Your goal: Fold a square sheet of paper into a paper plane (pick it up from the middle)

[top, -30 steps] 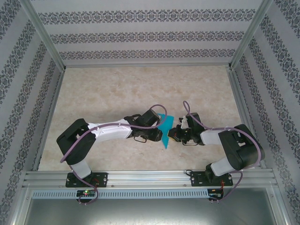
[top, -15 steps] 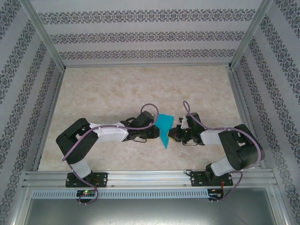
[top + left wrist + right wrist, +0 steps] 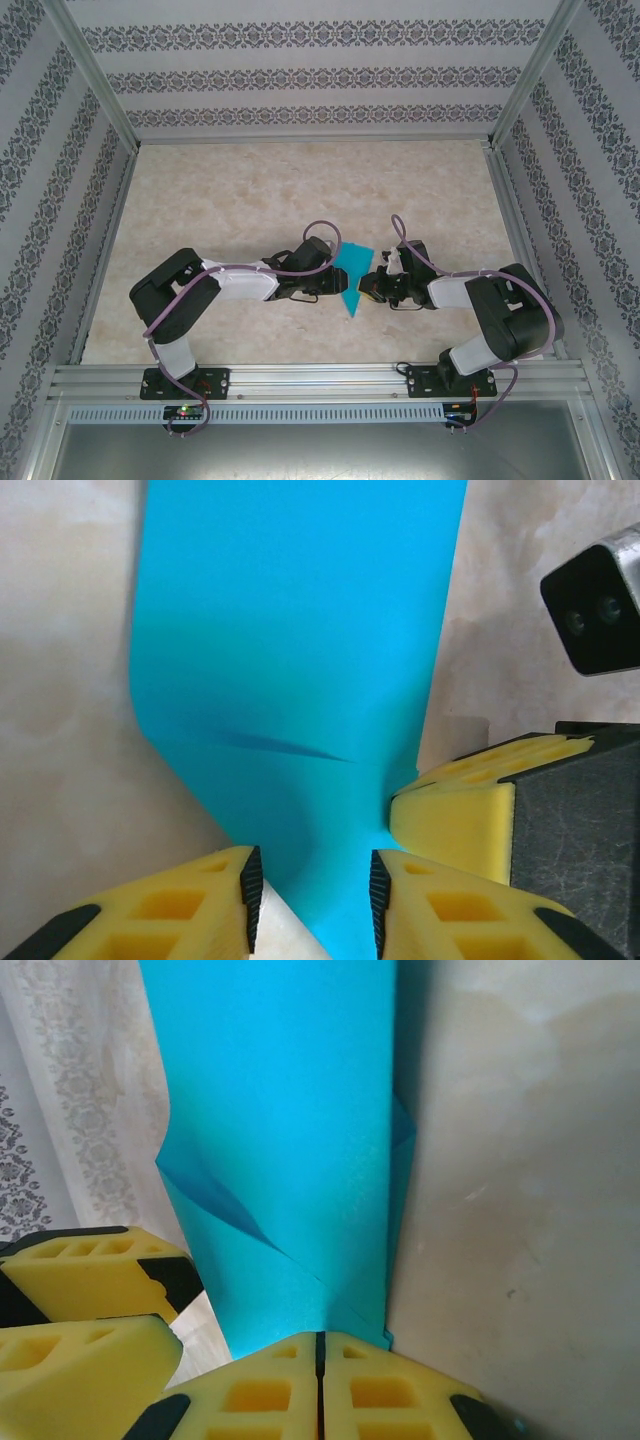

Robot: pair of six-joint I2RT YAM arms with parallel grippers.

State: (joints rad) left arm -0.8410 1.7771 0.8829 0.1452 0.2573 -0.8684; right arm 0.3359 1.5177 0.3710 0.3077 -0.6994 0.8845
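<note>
- Paper first: the turquoise sheet of paper (image 3: 352,272) sits at the middle of the worktop (image 3: 250,190), between the tips of the two arms, nearer the front rail (image 3: 320,380) than the patterned back wall (image 3: 300,75).
- From above, the sheet is already partly folded. It is broad at the far end and narrows to a point toward the arms' bases.
- I cannot tell from any view whether the sheet touches the worktop or hangs clear of it.
- Left arm (image 3: 240,282) reaches in from the left, and its tip is against the sheet's left edge.
- Left jaws are released. On the left wrist view the yellow fingers (image 3: 170,910) stand apart, with the narrow end of the sheet (image 3: 300,660) running down between them. Pale worktop shows in the gap beside the left pad, so nothing is pinched there.
- A short dark crease (image 3: 280,745) runs across the sheet in that view.
- Right arm (image 3: 470,295) comes in from the right, tip to tip with the left.
- Right jaws are clenched on the sheet. On the right wrist view the two fingers (image 3: 390,1395) meet along a closed seam, and the paper (image 3: 280,1110) rises straight out of it.
- Folded flaps show on the sheet there, a slanted one at the left (image 3: 215,1195) and a small corner at the right edge (image 3: 403,1130).
- Each wrist view catches the other arm's yellow fingers close beside the paper, the right's (image 3: 455,815) and the left's (image 3: 85,1280).
</note>
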